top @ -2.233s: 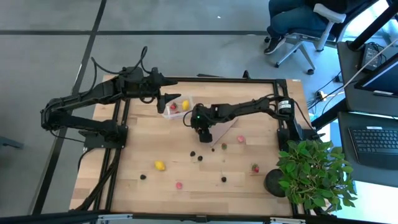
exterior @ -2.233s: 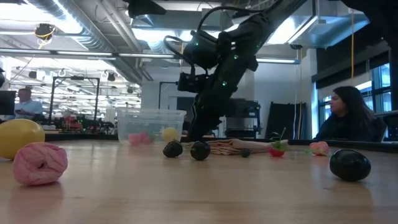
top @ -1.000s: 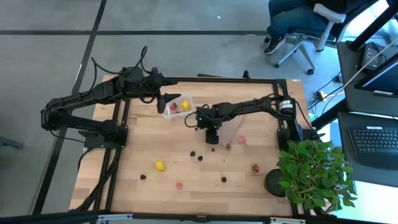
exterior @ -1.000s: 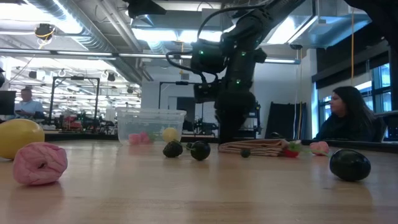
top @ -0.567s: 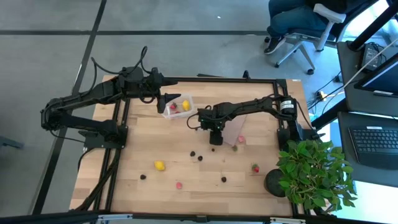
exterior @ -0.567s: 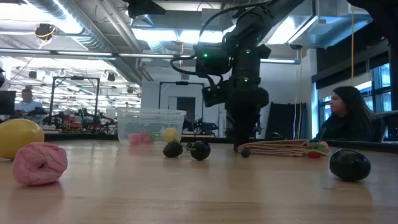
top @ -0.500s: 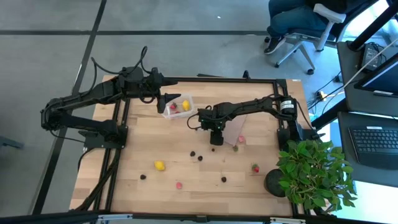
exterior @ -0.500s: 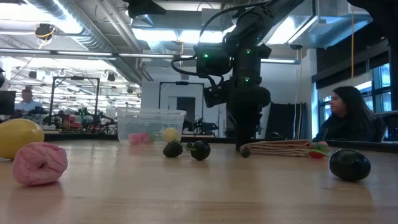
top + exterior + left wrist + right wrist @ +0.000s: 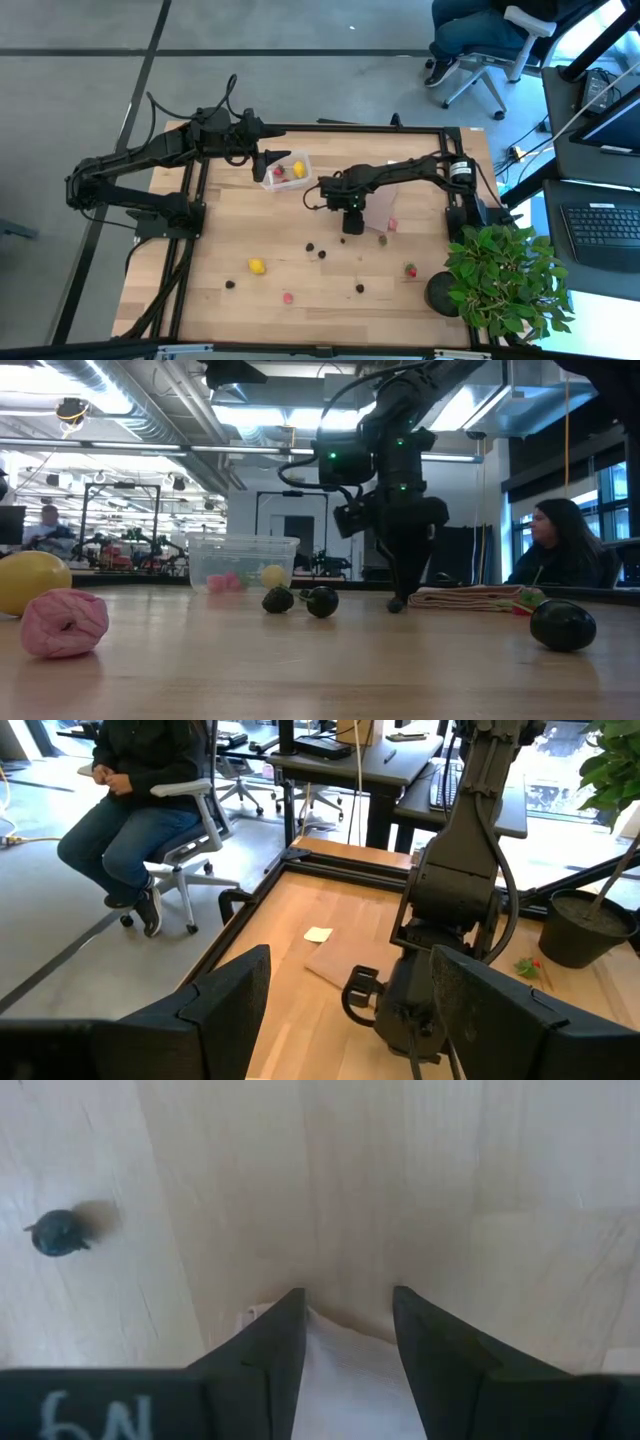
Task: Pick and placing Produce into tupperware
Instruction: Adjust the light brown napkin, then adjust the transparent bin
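The clear tupperware stands at the table's far middle with a yellow and a red piece inside. My left gripper hangs open just left of it, nothing between its fingers. Produce lies loose on the table: a lemon, a pink piece, dark berries and a strawberry. My right gripper points down with its fingers apart and only pale surface between the tips. It stands at the left end of the folded pinkish cloth, with a small dark piece off to the side. My right gripper has its fingertips close to the pinkish cloth's left end. Whether they touch the cloth, I cannot tell.
A potted plant fills the near right corner. Black frame rails run along the table's left and far sides. A green piece and a pink-red one lie by the cloth. A person sits on a chair beyond the table.
My right gripper has shifted a little toward the table's right edge and tipped at the wrist. The pinkish cloth and the red piece beside it have slid toward the right edge with it. The small dark piece by the fingertips has stayed in place.
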